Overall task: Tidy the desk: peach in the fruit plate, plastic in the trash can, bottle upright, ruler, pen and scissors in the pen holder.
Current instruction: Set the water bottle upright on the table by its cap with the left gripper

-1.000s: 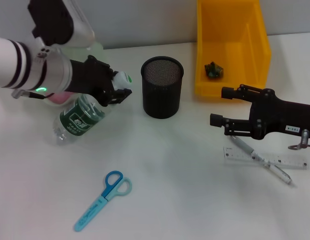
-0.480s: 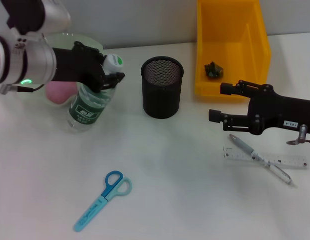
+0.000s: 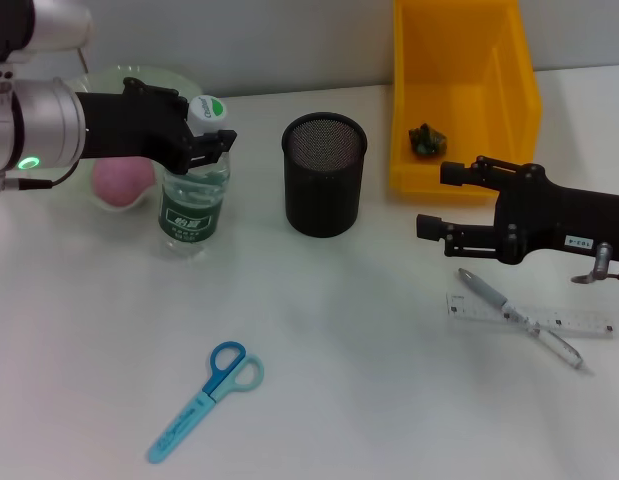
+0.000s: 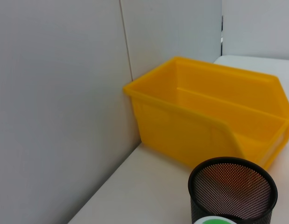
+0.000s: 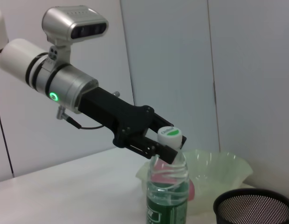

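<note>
The clear bottle (image 3: 193, 200), green label and white-green cap, stands upright beside the fruit plate (image 3: 139, 72). My left gripper (image 3: 211, 143) is shut on its neck just under the cap; the right wrist view shows the same gripper (image 5: 158, 147) on the bottle (image 5: 166, 200). The pink peach (image 3: 121, 181) lies in the plate. A dark green plastic scrap (image 3: 426, 139) sits in the yellow trash can (image 3: 414, 182). My right gripper (image 3: 434, 208) hovers open behind the pen (image 3: 486, 292), which lies crossed over the ruler (image 3: 579, 324). The blue scissors (image 3: 203, 402) lie near the front.
The black mesh pen holder (image 3: 324, 175) stands mid-table between the bottle and the trash can. In the left wrist view, pen holder (image 4: 233, 189) and trash can (image 4: 200, 130) sit against a grey wall.
My left gripper swung the bottle from a leaning pose to upright, shifting left toward the fruit plate. The right gripper barely moved.
</note>
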Available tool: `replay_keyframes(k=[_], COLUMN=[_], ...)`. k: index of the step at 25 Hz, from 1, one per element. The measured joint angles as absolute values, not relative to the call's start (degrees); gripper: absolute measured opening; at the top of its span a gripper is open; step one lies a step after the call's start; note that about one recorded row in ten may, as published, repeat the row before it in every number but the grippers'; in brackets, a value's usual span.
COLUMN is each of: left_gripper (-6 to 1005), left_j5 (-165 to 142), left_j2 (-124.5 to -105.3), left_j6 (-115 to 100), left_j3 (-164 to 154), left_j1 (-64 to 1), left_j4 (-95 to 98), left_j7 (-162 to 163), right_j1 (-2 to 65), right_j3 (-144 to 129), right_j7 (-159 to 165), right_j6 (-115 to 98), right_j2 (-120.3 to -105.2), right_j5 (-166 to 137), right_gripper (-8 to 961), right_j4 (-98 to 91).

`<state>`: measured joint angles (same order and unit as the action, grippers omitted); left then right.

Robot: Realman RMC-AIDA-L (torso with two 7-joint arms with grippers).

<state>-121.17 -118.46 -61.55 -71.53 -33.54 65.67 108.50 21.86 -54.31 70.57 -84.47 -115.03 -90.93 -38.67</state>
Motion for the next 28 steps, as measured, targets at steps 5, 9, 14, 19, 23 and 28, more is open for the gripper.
replay_keyframes(k=[5,9,14,19,23,28], left_gripper=[445,446,447,447,448,449], left_j5=[-119.8,-119.5,-119.2,-116.7,-116.2,-115.6], left_j2=[-118.39,-118.33,-118.32,-118.35,-118.35,-118.38], left_j6=[-61.8,-62.1,-62.6,-63.0,-63.0,-62.7], left_j3=[-70.3,-70.0,-69.9,-68.9,-68.5,-68.5], left_j1=[-32.7,-31.9,-31.4,-29.8,-28.7,-27.7], left_j4=[65.7,66.0,66.2,66.4,66.6,66.8], left_j7=[109.6,110.1,110.2,109.8,109.4,109.1], right_j1=[22.4,22.5,22.5,22.3,22.2,22.1], right_j3=[-54.3,-54.3,-54.3,-54.3,-54.3,-54.4], right_j7=[71.0,71.0,71.0,71.0,71.0,71.0], right_j6=[-84.1,-84.1,-84.1,-84.2,-84.6,-84.6], right_j2=[-114.96,-114.95,-115.0,-115.21,-115.31,-115.32], right_j5=[-91.8,-91.8,-91.9,-91.9,-91.9,-91.9], right_gripper=[841,841,841,841,841,841], right_j4=[-38.7,-38.7,-38.7,-38.7,-38.7,-38.7])
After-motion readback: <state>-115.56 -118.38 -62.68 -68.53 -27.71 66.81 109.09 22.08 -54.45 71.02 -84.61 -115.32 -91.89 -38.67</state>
